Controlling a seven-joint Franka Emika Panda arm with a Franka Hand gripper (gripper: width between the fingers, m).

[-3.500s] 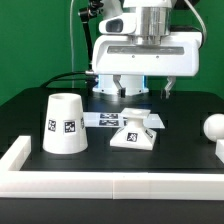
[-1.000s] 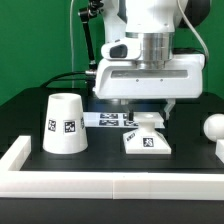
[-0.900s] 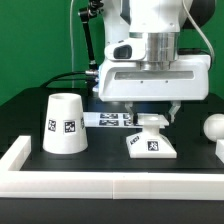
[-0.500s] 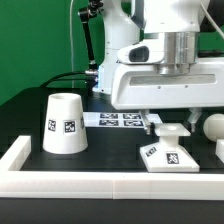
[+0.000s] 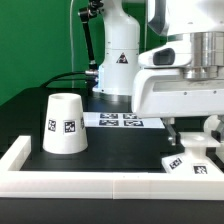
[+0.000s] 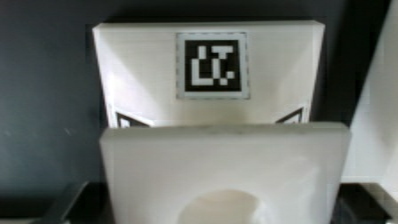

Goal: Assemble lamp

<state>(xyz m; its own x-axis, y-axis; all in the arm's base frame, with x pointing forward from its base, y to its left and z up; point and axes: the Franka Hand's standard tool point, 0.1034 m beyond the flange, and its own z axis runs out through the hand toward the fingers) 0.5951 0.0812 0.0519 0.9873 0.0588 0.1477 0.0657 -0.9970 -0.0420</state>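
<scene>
The lamp base (image 5: 189, 160), low, square and tagged, lies on the black table at the exterior view's right, close to the white front rail. My gripper (image 5: 190, 140) stands straight over it, its fingers shut on the base's raised middle. In the wrist view the base (image 6: 210, 65) fills the picture, its tag facing up, and my gripper (image 6: 222, 205) straddles its raised block; only dark finger edges show. The cup-shaped shade (image 5: 63, 124) stands mouth down at the left, well apart. The round bulb is partly hidden behind my hand.
The marker board (image 5: 122, 121) lies flat behind the base, in front of the robot pedestal (image 5: 118, 60). A white rail (image 5: 90, 184) runs along the table's front, with a side rail (image 5: 18, 152) at the left.
My gripper has slid to the exterior view's right and towards the front rail, taking the base with it from beside the marker board. The bulb has gone partly out of sight behind my hand.
</scene>
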